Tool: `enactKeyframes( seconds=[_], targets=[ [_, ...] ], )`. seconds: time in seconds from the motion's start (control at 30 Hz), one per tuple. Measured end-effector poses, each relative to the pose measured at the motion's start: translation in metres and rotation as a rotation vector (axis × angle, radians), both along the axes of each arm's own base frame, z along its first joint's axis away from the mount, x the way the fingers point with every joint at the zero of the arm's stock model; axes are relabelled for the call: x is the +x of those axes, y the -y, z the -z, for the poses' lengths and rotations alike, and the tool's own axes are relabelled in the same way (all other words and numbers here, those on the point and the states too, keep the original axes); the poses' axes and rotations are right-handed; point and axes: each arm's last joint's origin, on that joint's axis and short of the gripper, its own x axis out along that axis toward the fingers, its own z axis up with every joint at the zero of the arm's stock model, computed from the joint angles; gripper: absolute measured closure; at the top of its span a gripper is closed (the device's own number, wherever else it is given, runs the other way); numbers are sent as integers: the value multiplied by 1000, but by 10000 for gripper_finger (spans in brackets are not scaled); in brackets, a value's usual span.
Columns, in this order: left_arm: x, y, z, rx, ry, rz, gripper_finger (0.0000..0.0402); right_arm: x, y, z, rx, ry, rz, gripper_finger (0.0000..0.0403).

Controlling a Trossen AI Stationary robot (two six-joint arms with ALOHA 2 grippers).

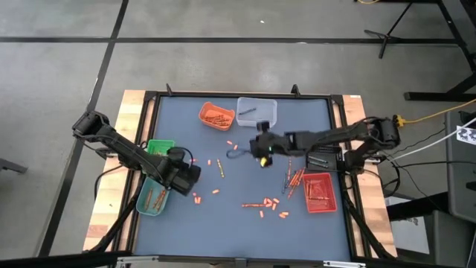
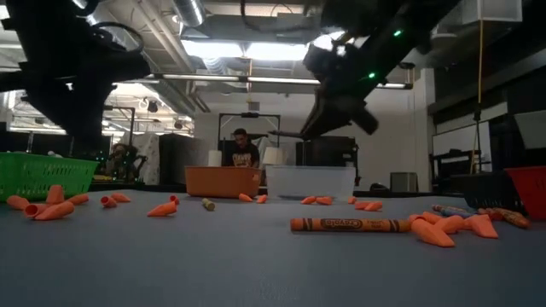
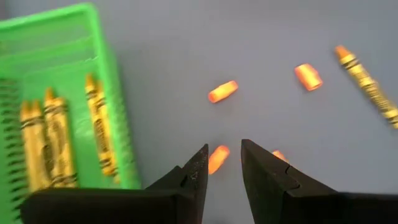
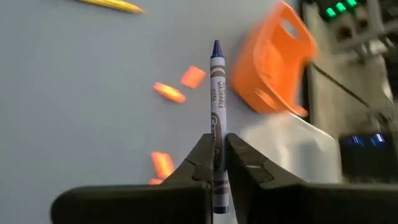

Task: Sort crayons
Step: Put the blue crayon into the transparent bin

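My right gripper [image 4: 217, 138] is shut on a dark blue crayon [image 4: 216, 93]. It hangs above the mat's middle [image 1: 262, 146], near the orange tray [image 1: 216, 115] and the clear tray [image 1: 256, 112]. My left gripper [image 3: 224, 148] is open and empty, low over the mat's left part [image 1: 190, 175], with an orange crayon piece [image 3: 217, 158] below the gap between its fingers. Beside it stands a green tray [image 3: 68, 93] with yellow-orange crayons [image 3: 99, 127] lying in it. Many orange crayons and pieces [image 1: 268, 205] lie loose on the mat. My right gripper pinches the blue crayon's wrapped shaft [image 4: 216, 152] between its two fingers, toward its blunt end. The crayon lies along the fingers and its pointed tip [image 4: 216, 46] sticks out well ahead of them. It is lifted clear of the mat.
A red tray [image 1: 321, 192] with crayons and a dark tray [image 1: 323, 160] stand at the right. A teal tray [image 1: 160, 147] stands at the left. A whole orange crayon [image 2: 350, 225] lies near the front. A person [image 2: 243, 149] is in the room behind the table.
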Motion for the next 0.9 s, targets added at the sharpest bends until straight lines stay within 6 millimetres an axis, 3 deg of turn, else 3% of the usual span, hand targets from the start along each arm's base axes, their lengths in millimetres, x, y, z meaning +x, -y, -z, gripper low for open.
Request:
enactKeyframes(
  seconds=[0.23, 0.43, 0.67, 0.9],
  targets=[
    [14, 2, -3, 108, 153, 85, 323, -9, 61, -1, 12, 4, 172, 380],
    [30, 6, -8, 221, 309, 160, 323, -19, 99, -1, 53, 8, 188, 380],
    [56, 15, -19, 349, 471, 301, 323, -28, 122, -1, 80, 24, 229, 379],
    [89, 29, -17, 436, 566, 487, 323, -31, 129, -2, 80, 30, 251, 376]
  ],
)
